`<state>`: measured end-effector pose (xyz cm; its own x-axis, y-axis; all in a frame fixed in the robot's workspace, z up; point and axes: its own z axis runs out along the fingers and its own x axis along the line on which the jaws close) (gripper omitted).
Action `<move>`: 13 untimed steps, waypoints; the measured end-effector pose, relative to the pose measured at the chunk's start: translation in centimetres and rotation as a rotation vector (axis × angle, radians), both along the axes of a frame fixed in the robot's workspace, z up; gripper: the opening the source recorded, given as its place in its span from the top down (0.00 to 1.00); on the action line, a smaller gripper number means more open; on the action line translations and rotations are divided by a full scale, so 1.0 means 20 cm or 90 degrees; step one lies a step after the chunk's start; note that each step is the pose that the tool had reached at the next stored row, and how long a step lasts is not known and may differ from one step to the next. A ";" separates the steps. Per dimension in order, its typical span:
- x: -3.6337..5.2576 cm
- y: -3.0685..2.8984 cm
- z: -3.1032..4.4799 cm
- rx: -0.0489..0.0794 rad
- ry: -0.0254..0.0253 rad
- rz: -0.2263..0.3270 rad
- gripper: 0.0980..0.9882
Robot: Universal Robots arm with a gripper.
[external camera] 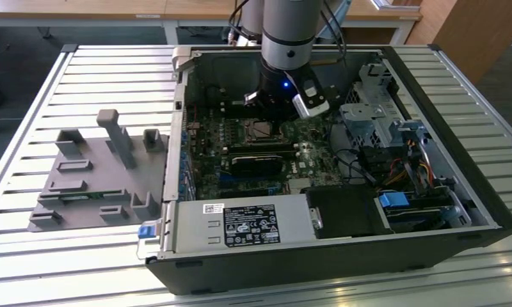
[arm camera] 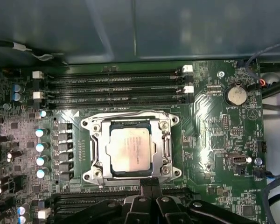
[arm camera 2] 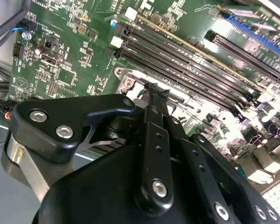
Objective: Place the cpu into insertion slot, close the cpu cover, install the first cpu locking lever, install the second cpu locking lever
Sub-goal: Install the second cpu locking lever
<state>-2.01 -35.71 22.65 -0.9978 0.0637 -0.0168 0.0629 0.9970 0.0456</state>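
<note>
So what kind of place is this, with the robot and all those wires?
Probably a robotics lab or test workshop. An opened computer case lies on a slatted metal table, a robot arm reaches into it above the cpu, and a grey parts fixture sits beside it.

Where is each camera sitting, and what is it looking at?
Exterior view: off the arm, raised, looking down into the open computer case; the arm reaches in, its gripper over the insertion slot.
First wrist view: on the arm, facing straight at the green board; the cpu sits in the slot with the cpu cover around it; the gripper's black fingers show.
Second wrist view: on the arm, looking slantwise along the black fingers toward the long memory slots.
Both wrist views share the fingers and memory slots.
</note>
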 end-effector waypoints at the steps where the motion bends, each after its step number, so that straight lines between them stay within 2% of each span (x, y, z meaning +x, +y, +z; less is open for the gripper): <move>1: 0.000 -0.004 0.000 0.000 0.0000 0.000 0.99; 5: -0.013 -0.019 0.000 0.000 0.0000 0.000 0.99; 10: -0.054 -0.031 0.000 0.001 0.0000 0.000 0.99; 13: -0.062 -0.051 0.000 0.006 0.0000 0.000 0.99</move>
